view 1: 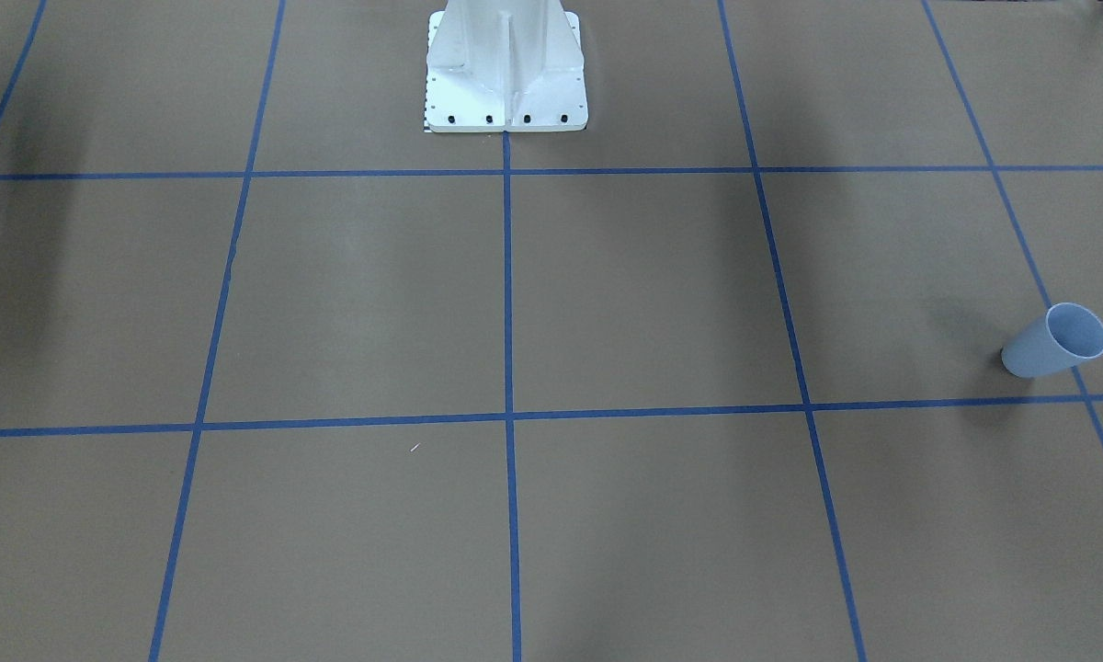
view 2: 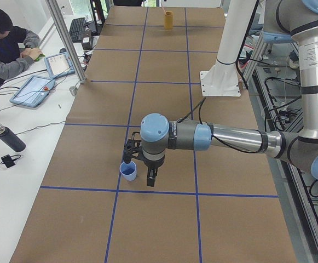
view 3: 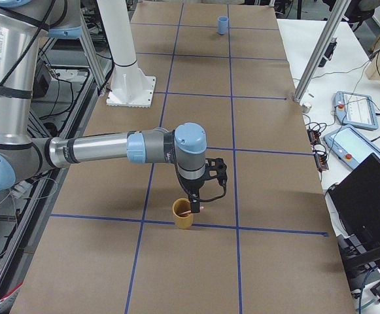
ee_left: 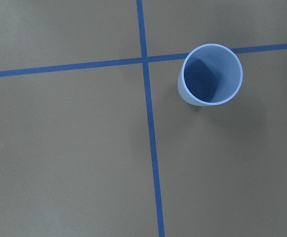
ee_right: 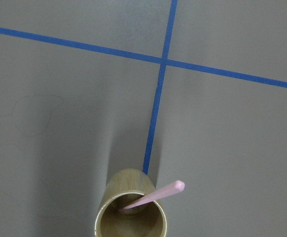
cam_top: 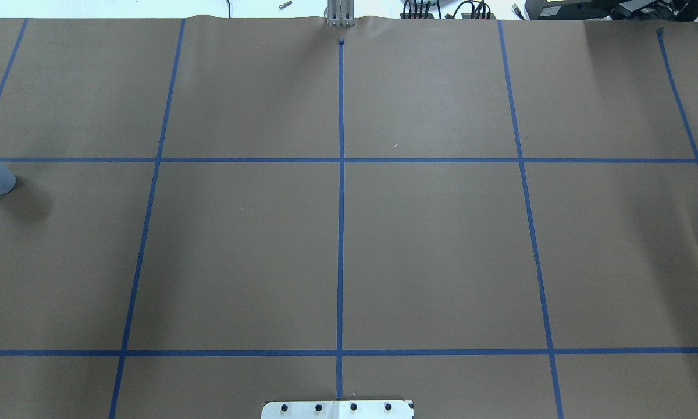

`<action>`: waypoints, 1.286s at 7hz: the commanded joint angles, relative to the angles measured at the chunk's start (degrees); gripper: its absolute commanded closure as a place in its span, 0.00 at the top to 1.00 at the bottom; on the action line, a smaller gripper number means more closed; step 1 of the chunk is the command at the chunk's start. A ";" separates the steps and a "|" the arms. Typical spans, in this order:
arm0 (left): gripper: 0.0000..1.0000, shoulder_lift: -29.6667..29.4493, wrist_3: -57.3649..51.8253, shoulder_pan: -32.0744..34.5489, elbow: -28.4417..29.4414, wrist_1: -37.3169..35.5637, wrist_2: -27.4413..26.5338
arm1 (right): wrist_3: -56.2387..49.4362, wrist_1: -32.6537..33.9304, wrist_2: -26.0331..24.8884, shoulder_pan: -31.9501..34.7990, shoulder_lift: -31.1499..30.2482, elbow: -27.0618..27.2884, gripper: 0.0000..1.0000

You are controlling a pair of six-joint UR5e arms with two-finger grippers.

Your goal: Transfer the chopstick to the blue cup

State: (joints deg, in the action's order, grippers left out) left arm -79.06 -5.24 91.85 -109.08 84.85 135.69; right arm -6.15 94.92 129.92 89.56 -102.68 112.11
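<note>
Exterior right, right arm: reaches over the bamboo cup.
Right gripper: well above the cup rim; opening cannot be told, holding nothing.
Left gripper: above and beside the blue cup, at the opposite table end; opening cannot be told.
Chopstick: pink, leaning in the bamboo cup with its free tip up, directly under the right gripper, which is the nearer one.

Materials and finishes
Worktop: matt brown paper, blue tape lines. Blue cup: smooth matt plastic. Chopstick: smooth pink plastic. Holder: tan, wood-like, smooth.
</note>
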 commanded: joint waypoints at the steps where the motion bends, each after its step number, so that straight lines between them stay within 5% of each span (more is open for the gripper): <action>1: 0.99 -0.48 0.14 -0.09 -0.78 -0.04 0.02 | 0.00 0.00 -0.02 0.09 -0.15 1.69 1.00; 4: 0.99 -0.92 -0.47 0.00 -3.15 0.66 -0.68 | 0.00 -0.08 0.33 0.09 0.01 2.14 1.00; 7: 0.99 -6.26 0.05 0.62 -2.12 8.25 -0.60 | 0.88 -11.03 1.56 0.61 0.37 1.02 1.00; 8: 0.99 -11.68 1.27 0.88 3.55 12.92 -0.60 | 0.97 -13.33 8.18 1.22 0.02 0.31 1.00; 9: 0.99 -12.08 0.85 1.05 4.22 13.49 -0.51 | -0.42 -14.14 9.20 2.80 0.02 -0.48 1.00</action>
State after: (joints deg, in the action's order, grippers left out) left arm -88.83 -4.51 92.67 -107.28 95.76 135.11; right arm -5.59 82.82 136.14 90.94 -102.58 112.65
